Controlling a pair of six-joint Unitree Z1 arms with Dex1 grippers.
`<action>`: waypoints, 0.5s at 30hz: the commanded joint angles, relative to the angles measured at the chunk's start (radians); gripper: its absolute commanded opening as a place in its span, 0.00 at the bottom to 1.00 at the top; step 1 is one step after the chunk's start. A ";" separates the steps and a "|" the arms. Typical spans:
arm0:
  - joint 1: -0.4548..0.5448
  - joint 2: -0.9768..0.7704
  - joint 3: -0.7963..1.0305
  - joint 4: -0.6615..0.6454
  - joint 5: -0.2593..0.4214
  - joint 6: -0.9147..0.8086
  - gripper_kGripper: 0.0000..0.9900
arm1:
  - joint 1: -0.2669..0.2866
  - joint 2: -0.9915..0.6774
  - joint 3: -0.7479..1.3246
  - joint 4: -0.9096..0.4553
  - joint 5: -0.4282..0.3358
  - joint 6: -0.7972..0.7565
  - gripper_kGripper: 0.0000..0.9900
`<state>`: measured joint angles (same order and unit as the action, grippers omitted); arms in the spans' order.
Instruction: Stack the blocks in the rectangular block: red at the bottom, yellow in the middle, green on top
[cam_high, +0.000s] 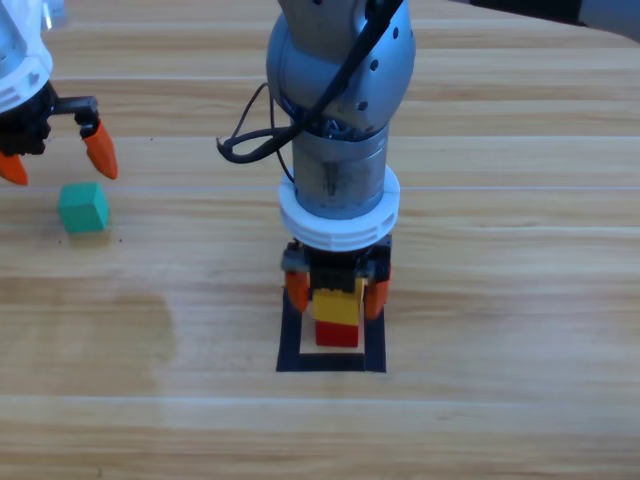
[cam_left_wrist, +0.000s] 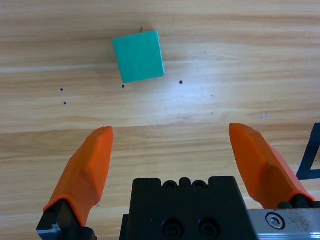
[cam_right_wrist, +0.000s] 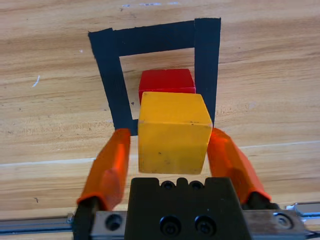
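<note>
The yellow cube (cam_high: 338, 305) (cam_right_wrist: 172, 135) is between the jaws of my right gripper (cam_high: 337, 298) (cam_right_wrist: 169, 136), which is open around it. It sits over the red cube (cam_high: 337, 335) (cam_right_wrist: 166, 80), and I cannot tell whether the two touch. The red cube rests on the wood inside the black tape rectangle (cam_high: 330, 362) (cam_right_wrist: 155, 37). The green cube (cam_high: 83, 208) (cam_left_wrist: 138, 56) lies alone on the table at the far left. My left gripper (cam_high: 58, 165) (cam_left_wrist: 171, 132) hangs open just behind the green cube, with nothing between its jaws.
The right arm's grey body (cam_high: 340, 90) comes down over the middle of the table and hides the back of the rectangle. A corner of the black tape (cam_left_wrist: 310, 155) shows at the right edge of the left wrist view.
</note>
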<state>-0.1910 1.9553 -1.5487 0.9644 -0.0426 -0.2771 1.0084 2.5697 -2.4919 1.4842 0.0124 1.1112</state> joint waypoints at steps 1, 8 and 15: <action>0.015 0.020 0.025 -0.012 -0.008 -0.017 1.00 | 0.029 0.050 -0.061 0.014 -0.028 -0.077 1.00; 0.015 0.019 0.019 -0.015 -0.006 -0.040 1.00 | 0.029 -0.134 -0.047 0.014 -0.144 -0.192 1.00; 0.025 0.077 -0.022 -0.021 0.010 -0.106 1.00 | 0.024 -0.318 0.036 0.001 -0.229 -0.472 1.00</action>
<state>-0.1901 1.9563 -1.5485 0.9524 -0.0426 -0.3447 1.0145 2.3871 -2.5245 1.4853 -0.1636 0.7312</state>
